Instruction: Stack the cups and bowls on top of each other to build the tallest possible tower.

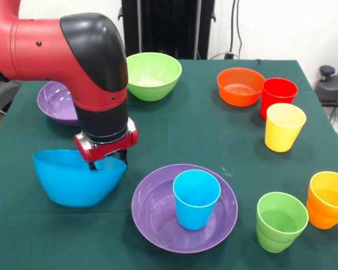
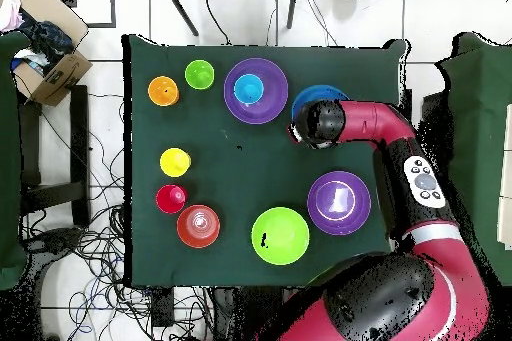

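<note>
While open at the blue bowl (image 1: pixel 73 183) rim, claw (image 1: pixel 108 163) beside purple bowl (image 1: pixel 152 216), blue cup (image 1: pixel 196 198) inside.

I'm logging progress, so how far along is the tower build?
Barely begun: a blue cup stands in the near purple bowl. The gripper is at the blue bowl, tilted. The green bowl, orange bowl, second purple bowl and four cups remain loose.

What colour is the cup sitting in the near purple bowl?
Blue. The cup stands upright inside the purple bowl; the front view shows it best.
</note>
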You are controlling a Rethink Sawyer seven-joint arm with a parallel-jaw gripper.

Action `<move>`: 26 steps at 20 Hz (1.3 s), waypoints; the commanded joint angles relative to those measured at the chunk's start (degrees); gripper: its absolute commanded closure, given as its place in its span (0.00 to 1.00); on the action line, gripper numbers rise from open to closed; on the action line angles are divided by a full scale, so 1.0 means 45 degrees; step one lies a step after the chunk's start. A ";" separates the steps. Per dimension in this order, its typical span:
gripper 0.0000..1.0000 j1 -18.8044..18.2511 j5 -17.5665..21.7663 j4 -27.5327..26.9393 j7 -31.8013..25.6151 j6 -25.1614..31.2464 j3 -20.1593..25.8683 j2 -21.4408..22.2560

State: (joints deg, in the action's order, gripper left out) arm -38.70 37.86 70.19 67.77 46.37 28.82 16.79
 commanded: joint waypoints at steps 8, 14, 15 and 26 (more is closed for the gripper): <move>1.00 -0.0506 0.1122 0.0333 -0.2204 -0.1307 0.0057 -0.1286; 1.00 -0.0628 0.0870 0.0460 -0.2027 -0.1251 0.0137 -0.1183; 1.00 -0.0620 0.0828 0.0454 -0.2039 -0.1176 0.0142 -0.1174; 1.00 -0.0134 0.0124 0.0582 -0.0209 -0.0471 -0.0334 -0.0443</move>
State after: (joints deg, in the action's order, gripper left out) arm -41.01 37.74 69.91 67.77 41.21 29.54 18.26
